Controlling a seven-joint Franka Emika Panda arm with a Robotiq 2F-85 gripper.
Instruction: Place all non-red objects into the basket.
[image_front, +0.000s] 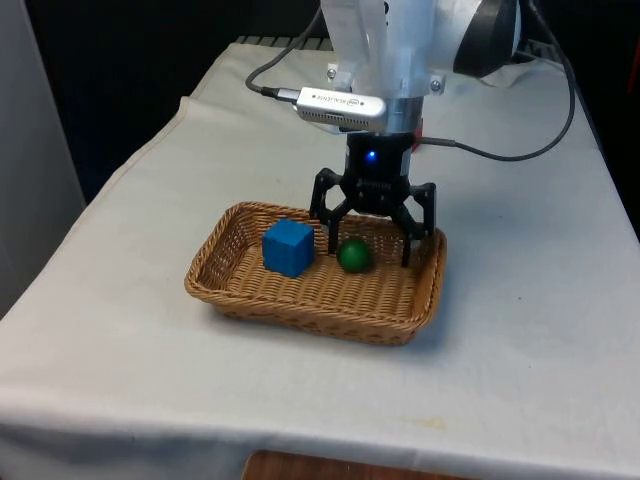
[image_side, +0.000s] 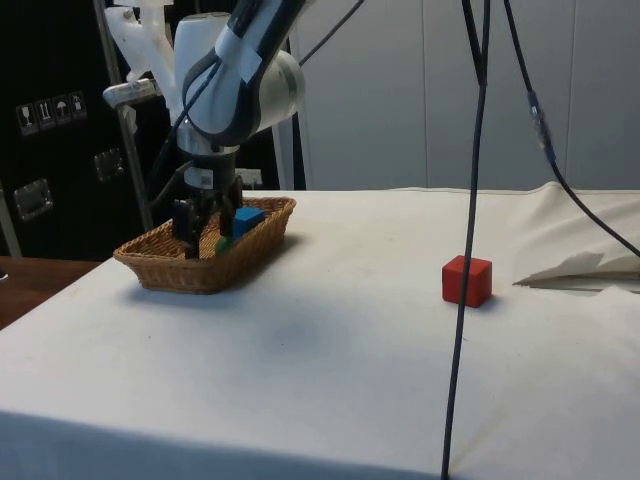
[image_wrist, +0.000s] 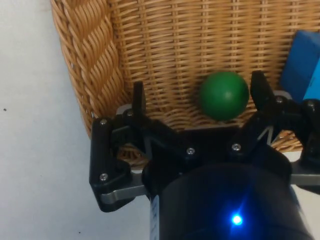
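At the middle of the front view my black two-finger pincer (image_front: 370, 243) hangs wide inside the woven wicker basket (image_front: 228, 292), the small green ball (image_front: 354, 255) loose beside the blue cube (image_front: 288, 247); mid-right in the side view sits the red cube (image_side: 467, 280); in the wrist view a finger (image_wrist: 261, 90) nearly grazes the ball, so lifting carelessly could roll it.

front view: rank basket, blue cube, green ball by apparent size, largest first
1. basket, by far the largest
2. blue cube
3. green ball, clearly smaller than the cube

The cube and the ball sit side by side in the basket, so nearness hardly skews this.
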